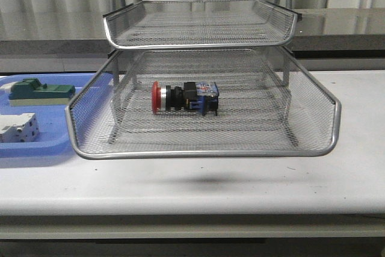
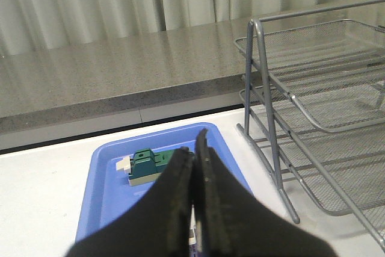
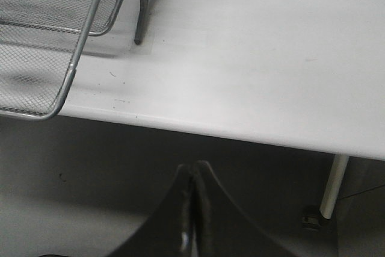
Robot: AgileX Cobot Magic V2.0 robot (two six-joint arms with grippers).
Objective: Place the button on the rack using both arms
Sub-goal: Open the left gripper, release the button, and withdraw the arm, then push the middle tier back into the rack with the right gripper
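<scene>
Left gripper (image 2: 195,161): black fingers (image 2: 177,203) pressed together with no gap to speak of, nothing between them; it hangs above the blue tray at the left end of the table.
Right gripper (image 3: 192,176): fingers (image 3: 207,209) likewise closed tip to tip and empty, hovering out past the near edge of the table, right of the rack, with the floor below.
Button (image 1: 183,97): lies on its side on the mesh floor of the rack's lower visible tier, roughly in the middle; red cap points left, silver collar behind it, black-and-blue body to the right. No gripper touches it.
Rack (image 1: 204,148): silver wire-mesh letter trays on a metal frame, standing in the middle of the table; an empty upper tier sits above the one with the button. The left wrist view shows its upright post and legs just right of the blue tray.
Blue tray (image 1: 36,145): flat plastic, on the table left of the rack, its right side tucked behind the rack's near-left corner.
Green block (image 1: 41,91): in the far part of the blue tray, on what looks like a pale base, though the view is small.
White block (image 1: 18,127): in the blue tray, nearer than the green block.
Table (image 1: 198,188): white top carrying rack and tray.
</scene>
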